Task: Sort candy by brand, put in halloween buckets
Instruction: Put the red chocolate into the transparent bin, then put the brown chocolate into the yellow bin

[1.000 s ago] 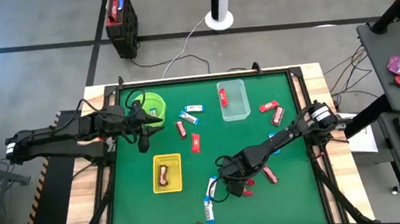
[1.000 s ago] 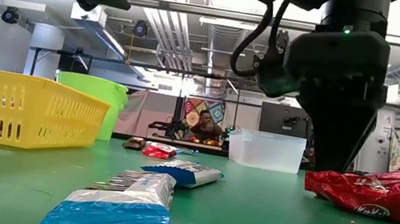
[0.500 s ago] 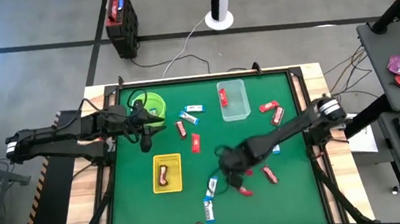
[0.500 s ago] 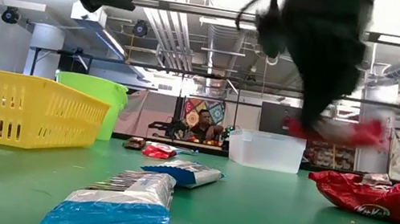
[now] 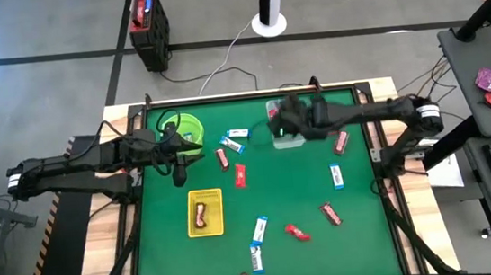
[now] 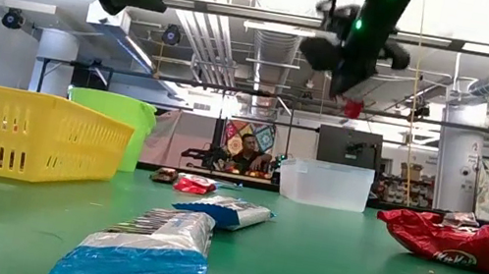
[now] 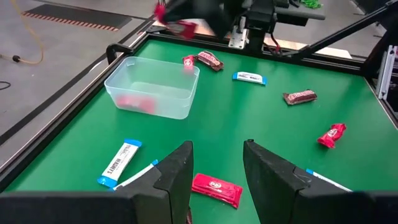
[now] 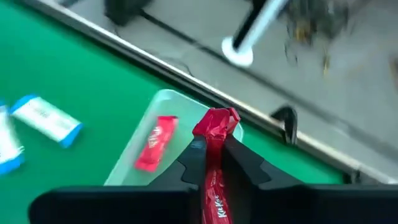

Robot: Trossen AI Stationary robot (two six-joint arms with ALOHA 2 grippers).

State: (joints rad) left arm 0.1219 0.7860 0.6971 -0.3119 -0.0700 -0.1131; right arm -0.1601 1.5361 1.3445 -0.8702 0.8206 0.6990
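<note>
Carrying: right gripper point(image 8: 211, 149) pinches red KitKat bar point(image 8: 214, 163) above clear tub point(image 8: 140, 165).
Left gripper point(image 7: 217, 163): open, empty.
Remaining: most candy unsorted.

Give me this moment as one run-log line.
right gripper: shut on red bar, above clear tub | left gripper: open, waiting near green bucket

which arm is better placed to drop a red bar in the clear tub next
The right. Its gripper is shut on a red bar and hangs above the clear tub, which already holds one red bar. The left gripper is open and empty, beside the green bucket, away from the tub.
</note>
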